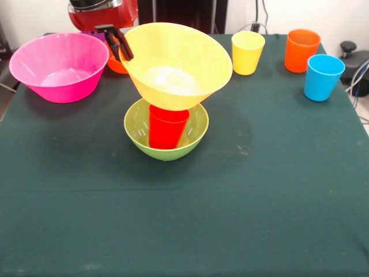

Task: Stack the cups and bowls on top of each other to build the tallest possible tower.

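Note:
A lime green bowl sits mid-table with a red cup upright inside it. A large yellow-orange bowl rests tilted on the red cup, its opening turned toward the camera. My gripper is shut on that bowl's left rim, one black finger inside and one outside. A large pink bowl stands at the left. A small orange bowl peeks out behind my gripper. Yellow, orange and light blue cups stand at the right. A bit of purple shows behind the pink bowl. The small blue bowl is out of view.
The dark green cloth-covered table fills the view. Black gear and cables lie past its right edge. The arm's red body hangs over the far left of the table.

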Robot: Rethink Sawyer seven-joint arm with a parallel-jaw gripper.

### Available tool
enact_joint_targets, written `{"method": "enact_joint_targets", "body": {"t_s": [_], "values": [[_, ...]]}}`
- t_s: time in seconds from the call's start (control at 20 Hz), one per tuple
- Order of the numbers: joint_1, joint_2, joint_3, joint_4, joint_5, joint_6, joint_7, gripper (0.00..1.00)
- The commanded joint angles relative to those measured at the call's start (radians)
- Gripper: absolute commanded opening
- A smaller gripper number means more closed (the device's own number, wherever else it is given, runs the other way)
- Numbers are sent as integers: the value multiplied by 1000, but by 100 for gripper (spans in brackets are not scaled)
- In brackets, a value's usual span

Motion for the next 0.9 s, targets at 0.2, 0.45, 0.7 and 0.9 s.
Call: {"method": "enact_joint_targets", "body": {"t_s": [0.2, 0.45, 0.7, 0.9], "values": [[15, 10, 5, -28, -43, 13, -198, 0], [16, 2, 11, -62, -22, 55, -210, 0], [18, 22, 7, -97, -23, 62, -220, 0], [27, 44, -1, -115, -37, 49, -222, 0]]}}
